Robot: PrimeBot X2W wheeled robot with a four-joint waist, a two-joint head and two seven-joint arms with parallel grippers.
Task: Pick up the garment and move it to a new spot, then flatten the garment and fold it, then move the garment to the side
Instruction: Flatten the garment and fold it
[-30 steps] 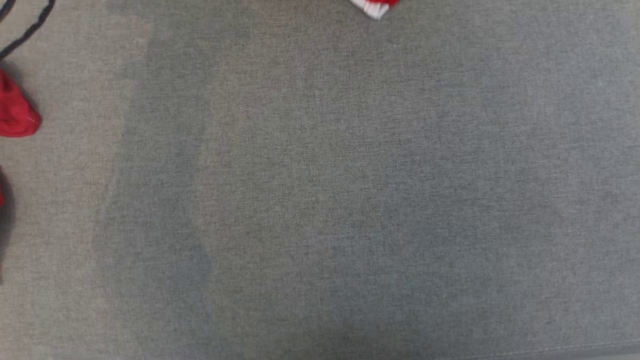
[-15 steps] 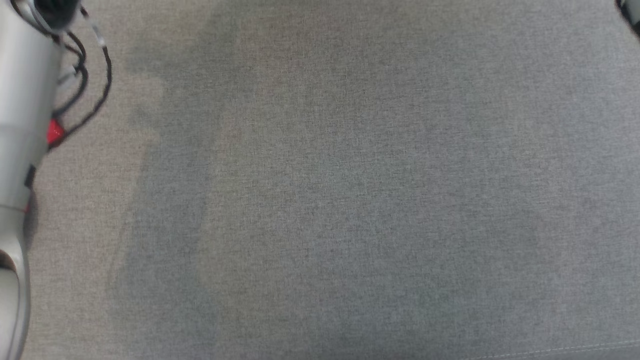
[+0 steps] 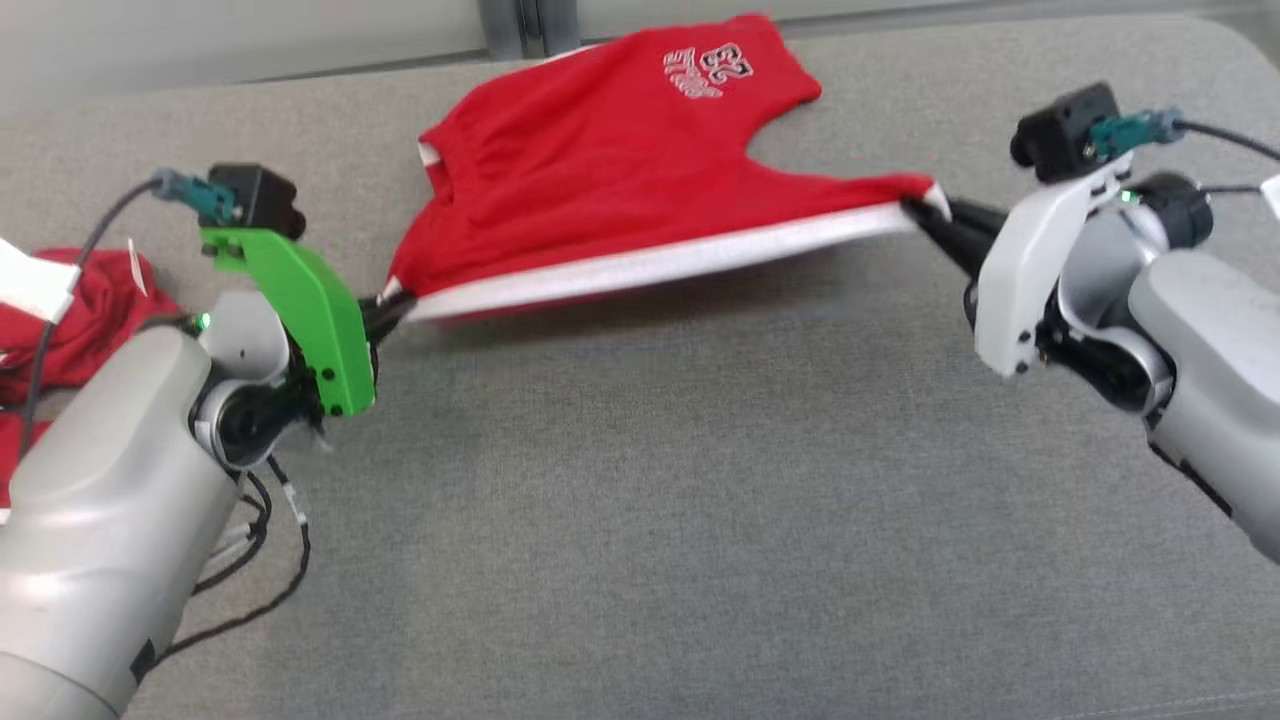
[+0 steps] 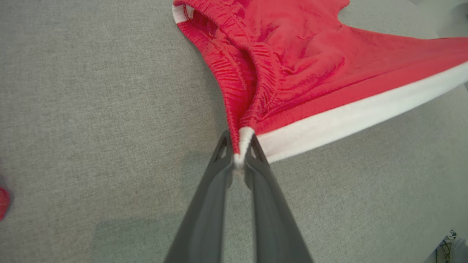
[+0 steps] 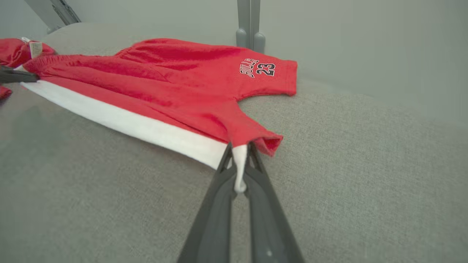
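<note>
Head view: my left claw (image 3: 385,305) is pinched tight on one corner of the red garment (image 3: 600,170). My right claw (image 3: 925,212) is pinched tight on the other corner. The white band (image 3: 650,265) is pulled straight between them, a bit up off the grey cushion (image 3: 650,520). The rest of the garment lies on the cushion, near its back edge. Another red cloth (image 3: 80,310) sits beside my left arm.

Left wrist view: my two dark fingers (image 4: 209,204) squeeze the white corner between their tips. The garment bunches in folds just past them.

Right wrist view: the fingers of this claw grip a white corner too. A number print (image 5: 257,68) shows on the far leg, near a grey post (image 5: 248,22).
</note>
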